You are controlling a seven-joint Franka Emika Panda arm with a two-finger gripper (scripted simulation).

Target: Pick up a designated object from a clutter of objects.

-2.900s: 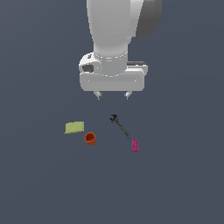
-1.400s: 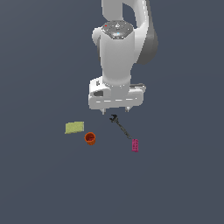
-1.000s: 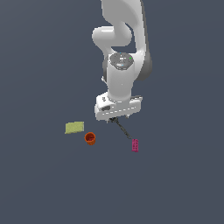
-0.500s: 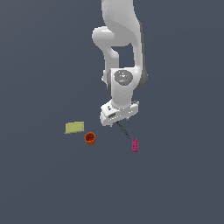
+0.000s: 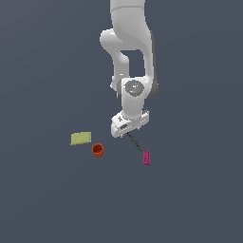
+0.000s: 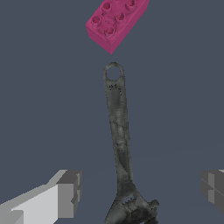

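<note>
Straddling dark slender wrench — ring-ended handle, jaw head — hand spread open.

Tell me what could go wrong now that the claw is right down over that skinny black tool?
The claw is open, straddling the wrench near its jaw head, not mid-handle. Gripped so far off-centre, the long handle might droop or swivel on lifting. The tool is thin and lies flat on the floor, so the fingertips could slip over it. The magenta block sits close to the ringed end, so a skidding wrench might knock it.
</note>
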